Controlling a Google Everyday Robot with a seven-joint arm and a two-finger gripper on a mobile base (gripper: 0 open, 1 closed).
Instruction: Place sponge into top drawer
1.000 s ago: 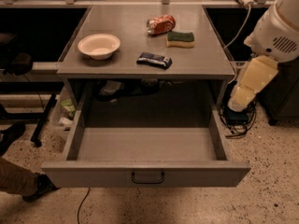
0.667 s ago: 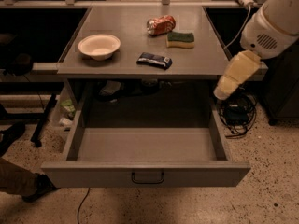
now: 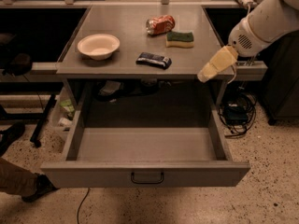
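The sponge (image 3: 180,38), dark green on yellow foam, lies flat on the grey table top at the back right. The top drawer (image 3: 145,146) is pulled fully out below the table, its inside bare, with a dark pull handle (image 3: 147,177) at the centre of its front panel. My gripper (image 3: 205,74), cream-coloured at the end of the white arm (image 3: 261,22), hangs at the table's right front corner. It is right of and nearer than the sponge, apart from it, and above the drawer's right side. It holds nothing that I can see.
On the table top are a white bowl (image 3: 98,45) at the left, a crushed red can (image 3: 160,24) beside the sponge, and a dark blue wrapped bar (image 3: 153,59) near the front edge. Cables (image 3: 237,113) lie on the floor at the right. A person's foot (image 3: 28,185) is at the lower left.
The arm has swung back, to the left and slightly down; the gripper has moved from beside the drawer's right side to the table's right front corner. The sponge and the drawer have not moved.
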